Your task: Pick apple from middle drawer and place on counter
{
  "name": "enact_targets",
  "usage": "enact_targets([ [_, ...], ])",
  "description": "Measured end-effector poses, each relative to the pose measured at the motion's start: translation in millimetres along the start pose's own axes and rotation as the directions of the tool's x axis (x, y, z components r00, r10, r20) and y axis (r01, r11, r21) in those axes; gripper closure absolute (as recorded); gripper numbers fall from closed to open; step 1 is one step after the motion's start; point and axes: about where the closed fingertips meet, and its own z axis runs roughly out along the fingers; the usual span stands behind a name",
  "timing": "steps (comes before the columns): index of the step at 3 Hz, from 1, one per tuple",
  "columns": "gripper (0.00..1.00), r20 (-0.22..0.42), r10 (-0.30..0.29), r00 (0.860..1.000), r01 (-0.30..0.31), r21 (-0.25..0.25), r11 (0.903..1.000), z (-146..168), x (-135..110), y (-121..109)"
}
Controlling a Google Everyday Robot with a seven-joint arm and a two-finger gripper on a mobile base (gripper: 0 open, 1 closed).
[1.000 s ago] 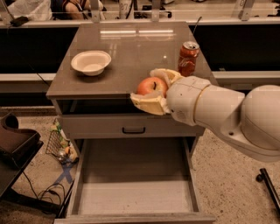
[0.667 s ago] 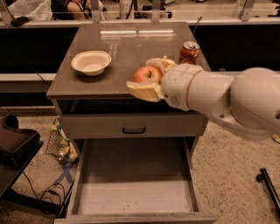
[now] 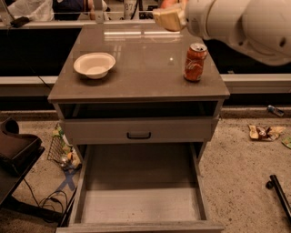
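Arm (image 3: pixel 236 22): big white shell, comes in from the top right and fills that corner, above the counter's back right.

Counter (image 3: pixel 141 68): glossy grey-brown top, light glare along the far edge. Bowl and can sit on it, well apart.

Drawer (image 3: pixel 141 200): pulled fully out toward the camera at the bottom, with a flat floor and low side walls.

Drawer front (image 3: pixel 100 129): shut, directly above the open drawer, small black handle (image 3: pixel 138 135) at its centre. There's a dark open slot between it and the counter edge.

Dark bag (image 3: pixel 16 145): on a black stand left of the cabinet, cables (image 3: pixel 45 200) trailing near it. Blue tape cross (image 3: pixel 68 179) just beside the drawer's left wall. Wrapper litter (image 3: pixel 261 132) on the floor to the right.

Bowl (image 3: pixel 94 64): white, upright, left side of the counter.

Can (image 3: pixel 195 62): orange soda can, upright, right side of the counter, below the arm.

Gripper (image 3: pixel 167 12): at the top edge, over the back of the counter, up and left of the can and not touching it. One tan pad (image 3: pixel 164 20) shows. It's clamped on the apple.

Apple (image 3: pixel 170 2): only a red-orange sliver shows, cut off by the top edge and pressed against the tan pad. It's in the air above the counter, not set down.
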Motion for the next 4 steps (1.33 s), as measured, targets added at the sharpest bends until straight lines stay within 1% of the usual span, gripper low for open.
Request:
enact_targets([
  [1, 1.00, -0.043, -0.042, 0.998, 0.045, 0.051, 0.9977, 53, -10, -48],
  [2, 1.00, -0.045, -0.042, 0.998, 0.044, 0.048, 0.9979, 52, -9, -46],
  [3, 1.00, -0.043, -0.049, 0.998, 0.050, 0.024, 0.9985, 67, -12, -42],
  [4, 1.00, -0.066, -0.059, 0.996, 0.056, -0.046, 0.9973, 127, -3, -35],
])
